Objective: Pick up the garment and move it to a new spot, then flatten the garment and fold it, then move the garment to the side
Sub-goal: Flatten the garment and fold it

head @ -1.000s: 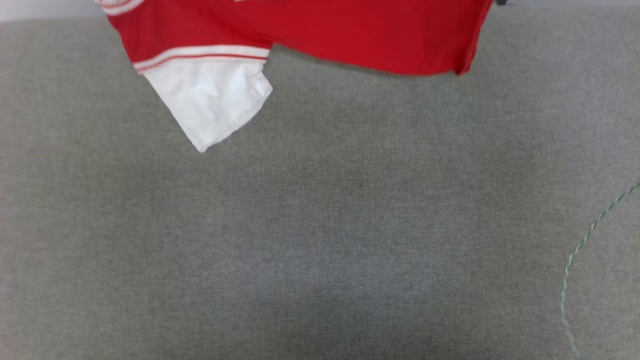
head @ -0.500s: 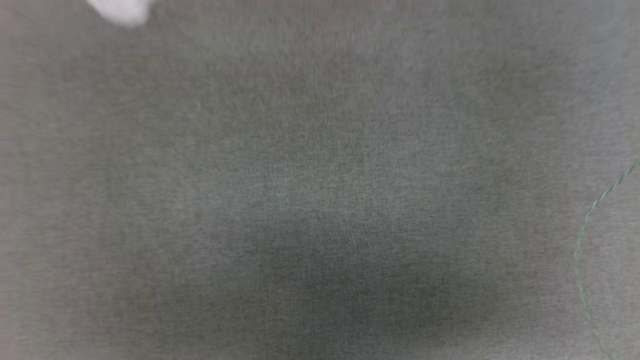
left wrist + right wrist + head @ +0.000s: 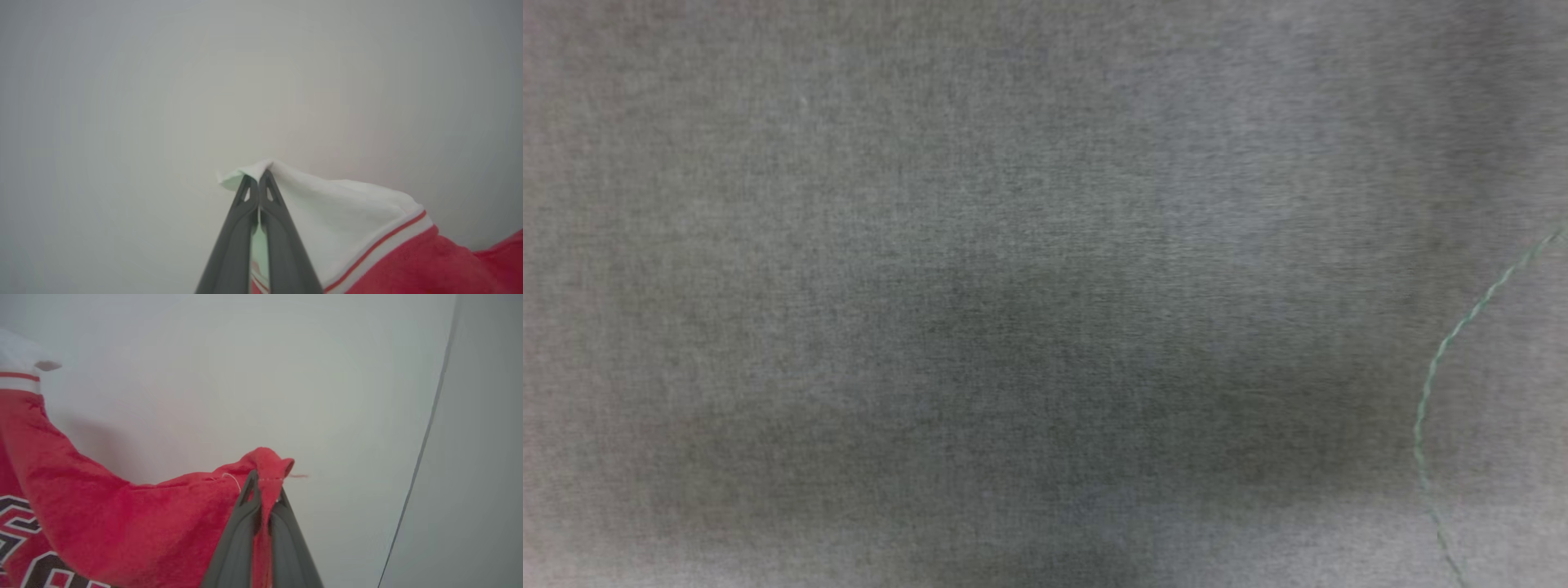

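Garment, hung between two claws against a pale wall.

The left claw (image 3: 258, 177) was pressed together on the white sleeve edge of the garment (image 3: 367, 220). The right claw (image 3: 266, 485) pinched a red corner, possibly the hem. From each claw the cloth ran toward the other, so its long axis lay arm to arm, sagging in the middle with the lettering toward the right claw's side. The grey counter (image 3: 1045, 204) carried a green thread (image 3: 1444, 359) at its right. Judged: the right arm was nearer the counter, so laying it down would turn on lowering both ends level with the span kept taut.
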`<state>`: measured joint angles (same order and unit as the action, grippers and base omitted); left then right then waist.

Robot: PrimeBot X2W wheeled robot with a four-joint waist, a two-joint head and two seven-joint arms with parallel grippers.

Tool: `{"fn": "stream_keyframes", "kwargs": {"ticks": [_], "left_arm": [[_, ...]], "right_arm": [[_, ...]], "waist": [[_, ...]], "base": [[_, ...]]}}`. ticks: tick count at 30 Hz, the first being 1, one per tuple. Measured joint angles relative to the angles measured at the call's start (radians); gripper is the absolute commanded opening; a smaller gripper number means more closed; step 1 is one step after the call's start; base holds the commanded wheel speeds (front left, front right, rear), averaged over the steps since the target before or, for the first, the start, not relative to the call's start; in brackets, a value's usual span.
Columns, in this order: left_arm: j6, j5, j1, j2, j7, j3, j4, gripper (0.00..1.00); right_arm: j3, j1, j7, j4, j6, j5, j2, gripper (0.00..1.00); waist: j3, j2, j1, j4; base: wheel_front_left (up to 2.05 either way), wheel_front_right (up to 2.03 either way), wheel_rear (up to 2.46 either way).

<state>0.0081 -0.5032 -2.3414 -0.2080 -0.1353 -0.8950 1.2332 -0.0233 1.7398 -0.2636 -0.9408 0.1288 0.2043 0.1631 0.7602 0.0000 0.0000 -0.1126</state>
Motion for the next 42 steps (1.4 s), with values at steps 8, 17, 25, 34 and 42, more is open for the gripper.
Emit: {"fn": "stream_keyframes", "kwargs": {"ticks": [8,17,25,34,42], "left_arm": [[-0.05,-0.046,0.177,-0.027,0.0,0.003,0.037,0.0],[-0.081,-0.116,0.491,-0.073,0.003,0.027,0.049,0.0],[-0.105,-0.179,0.863,-0.09,-0.074,0.041,0.048,0.0],[-0.074,-0.214,1.249,-0.096,-0.121,0.047,-0.069,0.0],[0.045,-0.236,1.56,-0.194,-0.083,0.039,-0.41,0.0]], "right_arm": [[-0.147,-0.053,0.017,-0.099,0.0,0.077,-0.036,0.0],[-0.42,-0.296,0.169,0.005,0.0,0.332,0.05,0.0],[-0.566,-0.657,0.298,0.266,0.0,0.591,0.202,0.0],[-0.546,-1.062,0.362,0.543,0.0,0.749,0.388,0.0],[-0.398,-1.306,0.384,0.654,0.0,0.808,0.432,0.0]], "waist": [[-0.02,0.0,0.0,0.021],[-0.165,0.0,0.0,0.034],[-0.317,0.0,0.0,0.044],[-0.454,0.0,0.0,0.063],[-0.504,0.0,0.0,0.09]], "base": [[0.0,0.0,0.0],[0.0,0.0,0.0],[0.0,0.0,0.0],[0.0,0.0,0.0],[0.0,0.0,0.0]]}}
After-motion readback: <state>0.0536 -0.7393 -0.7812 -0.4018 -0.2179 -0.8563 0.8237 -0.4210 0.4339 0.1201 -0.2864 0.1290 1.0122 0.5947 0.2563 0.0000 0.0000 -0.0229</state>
